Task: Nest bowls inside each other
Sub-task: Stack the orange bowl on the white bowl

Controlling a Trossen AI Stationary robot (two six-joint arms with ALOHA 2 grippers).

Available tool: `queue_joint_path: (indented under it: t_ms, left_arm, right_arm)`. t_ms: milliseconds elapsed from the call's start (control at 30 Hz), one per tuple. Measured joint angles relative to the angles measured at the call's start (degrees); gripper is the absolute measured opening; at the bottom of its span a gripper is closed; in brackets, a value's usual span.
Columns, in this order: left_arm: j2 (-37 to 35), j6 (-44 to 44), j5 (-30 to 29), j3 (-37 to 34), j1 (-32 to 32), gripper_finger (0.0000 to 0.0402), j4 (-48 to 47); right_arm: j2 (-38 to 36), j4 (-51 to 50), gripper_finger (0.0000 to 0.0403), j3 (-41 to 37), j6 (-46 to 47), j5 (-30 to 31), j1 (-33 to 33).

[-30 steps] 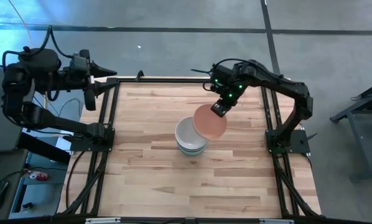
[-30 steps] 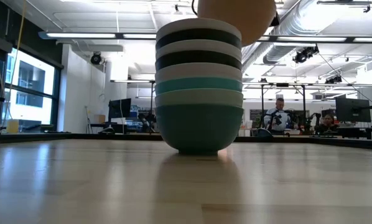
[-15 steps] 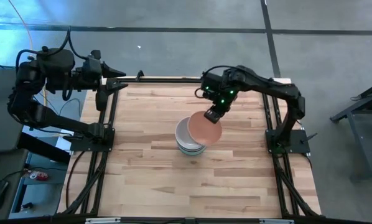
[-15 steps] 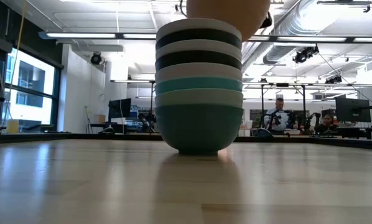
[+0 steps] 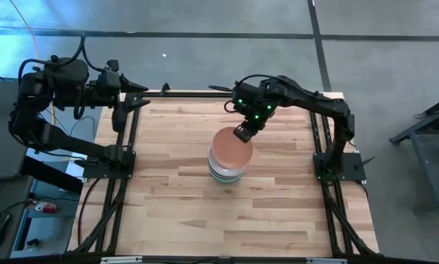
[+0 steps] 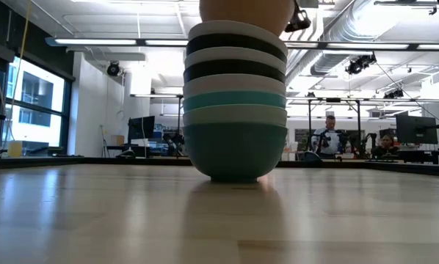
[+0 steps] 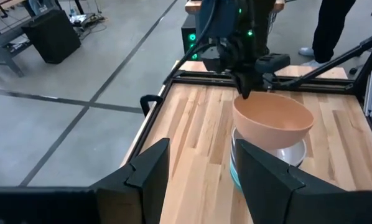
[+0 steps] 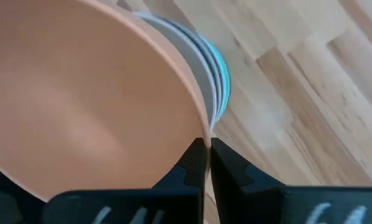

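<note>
Eight bowls nested in stack [image 5: 225, 170] mid-table. Ninth, salmon bowl [image 5: 230, 147], pinched by rim in right gripper [image 5: 243, 133], hovering over stack, not seated. Left gripper [image 5: 140, 88] parked far-left edge, jaws apart, empty. Only centring, lowering and release left.

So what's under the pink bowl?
The salmon-pink bowl, pinched at its rim by the right gripper, hangs over a stack of nested bowls. Their outsides show as white, black and teal bands. Their insides are mostly hidden, and the bowl covers part of the stack from above.
</note>
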Motion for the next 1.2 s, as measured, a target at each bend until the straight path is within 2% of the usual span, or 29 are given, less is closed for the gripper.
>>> queue_joint_path:
  t_ms: [200,333,500,700,1200]
  left_arm:
    - [-0.02,0.13,0.15,0.0,0.02,0.0168,-0.01]
    - [-0.58,-0.11,0.19,0.0,0.0,0.0168,-1.56]
    - [-1.67,-1.85,0.32,0.0,0.0,0.0168,-3.85]
    - [-3.31,-2.54,0.31,0.0,0.0,0.0168,-4.28]
    - [-4.65,-2.05,0.27,0.0,0.0,0.0168,-4.3]
  right_arm:
    - [6.03,-2.53,0.0,6.22,-1.5,0.16,1.12]
    - [8.28,-2.39,0.0,7.14,-3.57,-1.32,2.07]
    - [8.35,-2.41,0.0,5.56,-3.64,-0.85,1.86]
    - [8.31,-2.37,0.0,5.56,-3.91,2.64,1.73]
    - [8.24,-2.26,0.0,-1.43,-2.54,1.32,1.95]
